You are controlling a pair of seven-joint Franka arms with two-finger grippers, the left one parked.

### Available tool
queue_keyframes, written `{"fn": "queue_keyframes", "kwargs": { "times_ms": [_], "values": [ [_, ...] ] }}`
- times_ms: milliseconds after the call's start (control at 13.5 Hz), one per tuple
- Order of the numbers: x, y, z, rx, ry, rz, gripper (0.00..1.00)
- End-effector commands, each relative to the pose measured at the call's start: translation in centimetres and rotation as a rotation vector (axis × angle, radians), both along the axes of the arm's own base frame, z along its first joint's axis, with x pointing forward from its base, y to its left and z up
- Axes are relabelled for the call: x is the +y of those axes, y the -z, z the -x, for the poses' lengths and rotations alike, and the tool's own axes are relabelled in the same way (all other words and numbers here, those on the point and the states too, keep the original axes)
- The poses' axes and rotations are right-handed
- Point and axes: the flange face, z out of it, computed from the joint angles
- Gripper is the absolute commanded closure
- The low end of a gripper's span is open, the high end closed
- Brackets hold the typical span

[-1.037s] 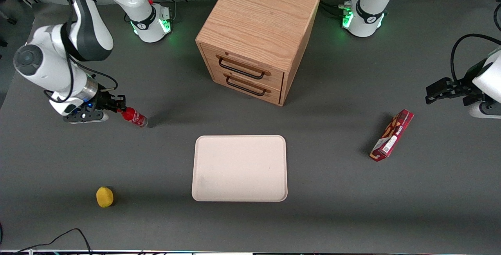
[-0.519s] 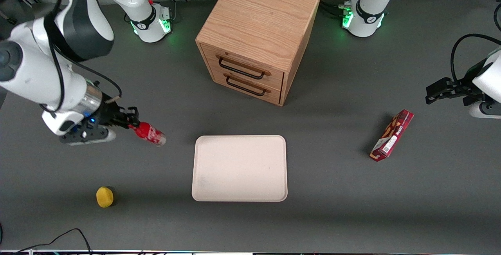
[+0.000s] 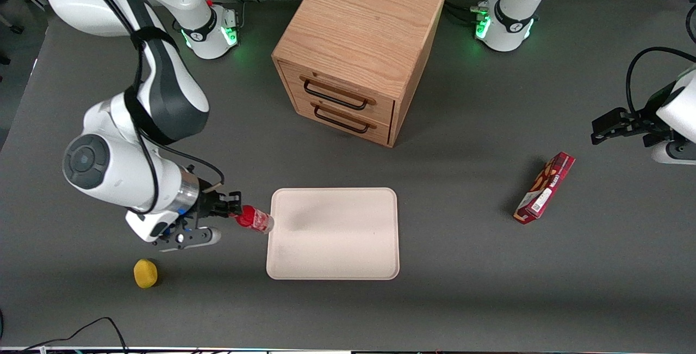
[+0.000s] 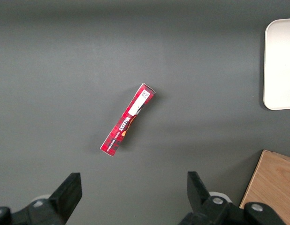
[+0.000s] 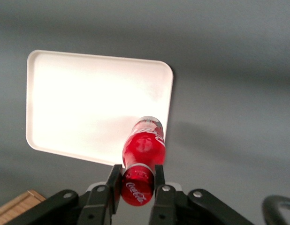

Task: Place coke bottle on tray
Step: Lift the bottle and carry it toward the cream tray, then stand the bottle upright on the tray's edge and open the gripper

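Observation:
My right gripper (image 3: 235, 213) is shut on the red cap end of the small red coke bottle (image 3: 254, 219) and holds it tilted in the air. The bottle's clear base hangs over the tray's rim at the end toward the working arm. The cream-beige tray (image 3: 348, 256) lies flat on the grey table, nearer the front camera than the wooden cabinet. In the right wrist view the fingers (image 5: 114, 183) clamp the cap, the gripper (image 5: 136, 183) holds the bottle (image 5: 144, 146), and the bottle points down at the edge of the tray (image 5: 84, 103).
A wooden two-drawer cabinet (image 3: 356, 49) stands farther from the front camera than the tray. A yellow ball-like object (image 3: 145, 273) lies toward the working arm's end, near the front camera. A long red snack box (image 3: 545, 187) lies toward the parked arm's end and shows in the left wrist view (image 4: 127, 119).
My right gripper has carried the coke bottle off the table, toward the front camera and sideways to the tray's edge. Everything else is unmoved.

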Motion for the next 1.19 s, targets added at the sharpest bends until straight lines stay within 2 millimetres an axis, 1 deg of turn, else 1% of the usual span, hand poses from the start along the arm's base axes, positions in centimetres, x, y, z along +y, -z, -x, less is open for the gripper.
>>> {"fn": "queue_keyframes", "kwargs": {
  "times_ms": [0, 74, 148, 370, 519, 593, 963, 1111],
  "values": [
    [2.8, 0.9, -2.0, -0.076, 0.038, -0.013, 1.0],
    [3.2, 2.0, -2.3, -0.086, 0.038, -0.018, 1.0],
    [3.4, 2.3, -2.6, -0.103, 0.041, -0.024, 1.0],
    [3.4, 4.5, -3.3, -0.112, 0.043, -0.026, 1.0],
    [3.4, 5.7, -3.2, -0.102, 0.038, -0.005, 1.0],
    [3.2, 6.6, -3.4, -0.096, 0.037, 0.013, 1.0],
    [2.8, 10.0, -3.4, -0.059, 0.038, 0.031, 1.0],
    [2.9, 10.0, -3.5, -0.069, 0.036, 0.027, 1.0]
  ]
}}
